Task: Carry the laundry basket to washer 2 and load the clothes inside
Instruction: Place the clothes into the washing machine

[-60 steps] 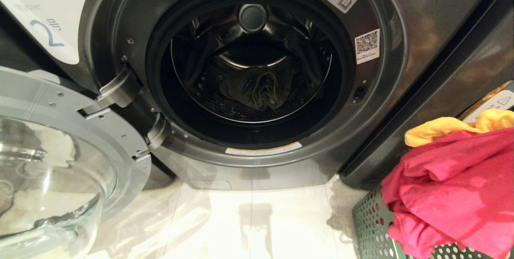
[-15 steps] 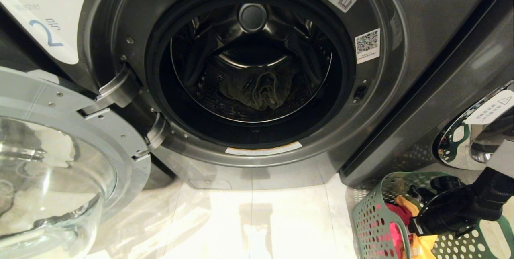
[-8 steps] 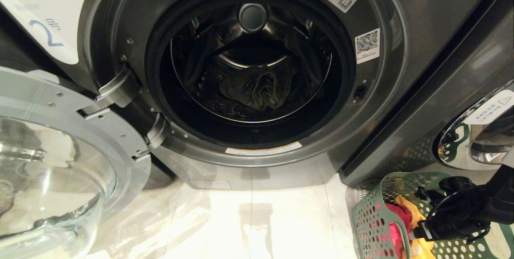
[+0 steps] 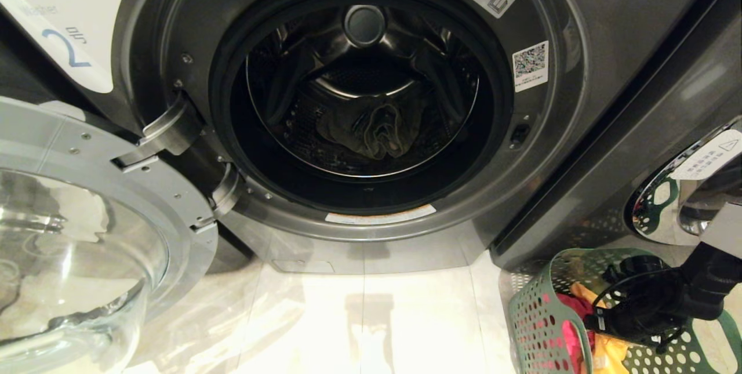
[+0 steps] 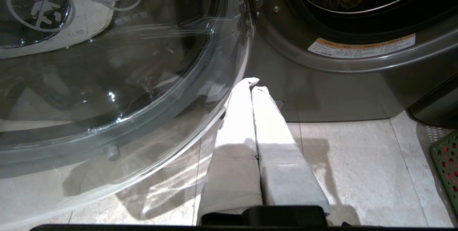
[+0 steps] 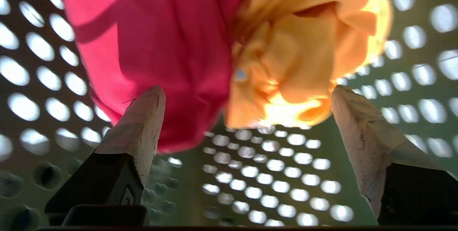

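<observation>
Washer 2 (image 4: 579,8), dark grey with a blue "2" label (image 4: 64,32), stands open in front of me. A faded grey-green denim piece (image 4: 371,130) lies in its drum. The green perforated laundry basket (image 4: 536,316) sits on the floor at the lower right. My right arm (image 4: 655,304) reaches down into it. My right gripper (image 6: 247,91) is open inside the basket, its fingers either side of a red garment (image 6: 161,44) and a yellow-orange garment (image 6: 304,52), gripping neither. My left gripper (image 5: 251,82) is shut and empty, low beside the door glass.
The washer's round glass door (image 4: 87,235) is swung open to the left and juts out over the pale tile floor (image 4: 371,322). A second washer's chrome door ring (image 4: 643,211) stands right behind the basket.
The red and yellow garments, earlier bunched high above the basket, now lie down inside it. Over the last second my right wrist has rolled within the basket.
</observation>
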Motion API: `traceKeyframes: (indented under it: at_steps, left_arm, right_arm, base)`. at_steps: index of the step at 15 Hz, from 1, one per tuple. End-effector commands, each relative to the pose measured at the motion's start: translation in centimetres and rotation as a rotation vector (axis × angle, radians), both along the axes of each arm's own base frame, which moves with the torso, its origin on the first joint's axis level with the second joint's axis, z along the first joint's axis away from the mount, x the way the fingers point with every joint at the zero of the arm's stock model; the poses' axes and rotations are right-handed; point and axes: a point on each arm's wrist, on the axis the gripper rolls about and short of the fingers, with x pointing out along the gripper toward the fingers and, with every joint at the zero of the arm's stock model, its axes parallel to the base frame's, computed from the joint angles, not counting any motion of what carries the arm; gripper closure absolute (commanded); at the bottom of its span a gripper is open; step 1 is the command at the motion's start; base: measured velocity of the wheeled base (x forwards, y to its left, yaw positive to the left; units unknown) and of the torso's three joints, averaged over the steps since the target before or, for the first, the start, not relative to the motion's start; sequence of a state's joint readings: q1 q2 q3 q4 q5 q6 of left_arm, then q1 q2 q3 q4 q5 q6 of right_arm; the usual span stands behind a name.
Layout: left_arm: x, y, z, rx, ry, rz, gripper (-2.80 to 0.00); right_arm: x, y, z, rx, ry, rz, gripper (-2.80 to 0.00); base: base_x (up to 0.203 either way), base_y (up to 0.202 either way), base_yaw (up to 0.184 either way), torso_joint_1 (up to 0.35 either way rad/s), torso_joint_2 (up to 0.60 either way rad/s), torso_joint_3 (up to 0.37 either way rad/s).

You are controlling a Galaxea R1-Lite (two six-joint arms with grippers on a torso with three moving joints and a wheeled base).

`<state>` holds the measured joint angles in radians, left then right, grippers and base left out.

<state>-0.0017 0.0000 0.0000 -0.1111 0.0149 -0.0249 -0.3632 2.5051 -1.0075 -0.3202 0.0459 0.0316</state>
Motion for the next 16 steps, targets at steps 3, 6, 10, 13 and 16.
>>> traceKeyframes:
  at_steps: [3,6,10,13,16]
  left_arm:
    - [0.3,0.0,-1.1,-0.001,0.041,0.001,0.0]
    - [0.3,0.0,-1.1,-0.001,0.041,0.001,0.0]
    - [0.3,0.0,-1.1,-0.001,0.041,0.001,0.0]
    - [0.3,0.0,-1.1,-0.001,0.041,0.001,0.0]
    - [0.3,0.0,-1.1,-0.001,0.041,0.001,0.0]
  right_arm:
    - [0.2,0.4,0.4,0.15,-0.026,-0.06,-2.8]
    - [-0.3,0.7,0.3,0.196,0.014,-0.073,-2.8]
    - [-0.4,0.6,-1.0,0.132,0.058,-0.087,-2.8]
    - [0.2,0.6,-2.2,0.132,0.051,-0.089,-2.8]
    - [1.3,0.2,-3.4,0.13,0.022,-0.091,-2.8]
  base:
    - [0.0,0.0,0.0,0.0,0.0,0.0]
    - [0.0,0.0,0.0,0.0,0.0,0.0]
    - [0.0,0.0,0.0,0.0,0.0,0.0]
    - [0.0,0.0,0.0,0.0,0.0,0.0]
    - [0.0,0.0,0.0,0.0,0.0,0.0]
